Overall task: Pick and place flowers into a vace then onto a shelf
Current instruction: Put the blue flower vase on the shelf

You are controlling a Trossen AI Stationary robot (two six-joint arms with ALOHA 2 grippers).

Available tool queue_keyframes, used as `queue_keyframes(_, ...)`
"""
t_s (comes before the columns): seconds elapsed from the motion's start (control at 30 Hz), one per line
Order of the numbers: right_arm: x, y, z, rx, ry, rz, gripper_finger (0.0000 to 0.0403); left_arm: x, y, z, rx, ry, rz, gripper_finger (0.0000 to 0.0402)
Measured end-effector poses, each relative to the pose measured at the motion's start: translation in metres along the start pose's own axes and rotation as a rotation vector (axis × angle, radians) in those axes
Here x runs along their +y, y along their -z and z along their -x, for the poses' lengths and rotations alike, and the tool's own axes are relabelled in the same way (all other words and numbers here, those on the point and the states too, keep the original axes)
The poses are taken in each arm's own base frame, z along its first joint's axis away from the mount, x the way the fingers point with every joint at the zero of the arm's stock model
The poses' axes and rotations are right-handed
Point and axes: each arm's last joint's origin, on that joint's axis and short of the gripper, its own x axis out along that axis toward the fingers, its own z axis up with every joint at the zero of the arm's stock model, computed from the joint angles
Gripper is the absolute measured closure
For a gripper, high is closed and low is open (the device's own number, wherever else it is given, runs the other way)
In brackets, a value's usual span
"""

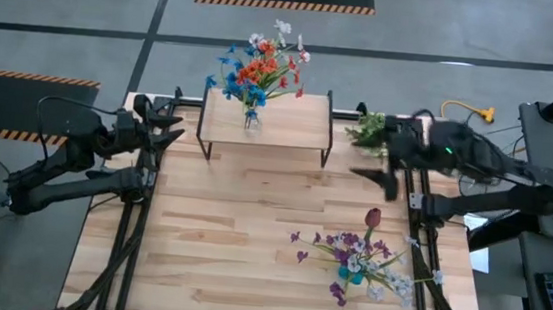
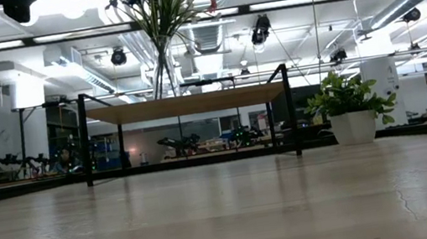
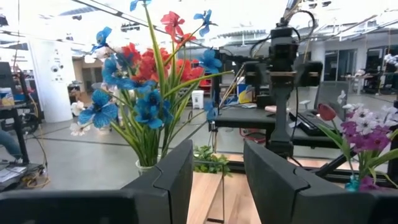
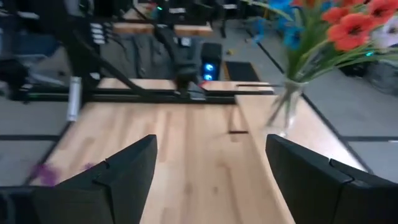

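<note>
A clear glass vase (image 1: 252,119) stands upright on the low wooden shelf (image 1: 289,126) at the table's far side. It holds a bunch of orange, blue and white flowers (image 1: 260,68); the same bunch shows in the left wrist view (image 3: 146,81). A second bunch of flowers (image 1: 362,263), purple, white and one dark red bloom, stands in a teal vase on the table near the right edge. My left gripper (image 1: 170,131) is open, left of the shelf. My right gripper (image 1: 382,156) is open, right of the shelf, above the table. Neither touches anything.
A small leafy potted plant (image 1: 367,131) in a white pot (image 2: 354,127) stands at the far right, beside the shelf and close to my right gripper. The shelf's black legs (image 2: 290,108) rise from the tabletop. Bare wood spans the table's middle and near left (image 1: 209,239).
</note>
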Motion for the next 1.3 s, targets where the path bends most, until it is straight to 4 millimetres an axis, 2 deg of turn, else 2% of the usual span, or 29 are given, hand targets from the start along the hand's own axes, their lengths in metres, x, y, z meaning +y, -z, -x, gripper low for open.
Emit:
queue_keyframes(0.13,0.017,0.014,0.026,-0.064,-0.065,-0.012,0.011,0.0,0.0,0.0,-0.001,0.001,0.0,0.0274)
queue_keyframes(0.23,0.029,0.021,0.038,-0.106,-0.162,0.033,0.0111,0.0,0.0,0.0,0.0,0.001,0.0,0.0274)
queue_keyframes(0.43,0.054,0.025,0.043,-0.132,-0.381,0.157,0.0111,0.0,0.0,0.0,-0.001,0.001,0.001,0.0274)
queue_keyframes(0.6,0.081,0.014,0.045,-0.131,-0.571,0.206,0.011,0.0,0.0,0.0,-0.001,0.0,0.004,0.0274)
queue_keyframes(0.7,0.094,0.008,0.049,-0.052,-0.563,0.238,0.011,0.0,0.0,0.0,-0.001,0.0,0.01,0.0274)
queue_keyframes(0.93,0.126,0.006,0.06,0.185,-0.417,0.271,0.011,0.0,0.0,0.0,0.0,0.0,0.018,0.0274)
queue_keyframes(1.13,0.151,-0.007,0.081,0.238,-0.497,0.186,0.011,0.0,0.0,0.0,-0.001,0.0,0.02,0.0274)
queue_keyframes(1.3,0.163,-0.003,0.093,0.39,-0.495,0.059,0.011,0.0,0.0,0.0,0.0,-0.002,0.03,0.0274)
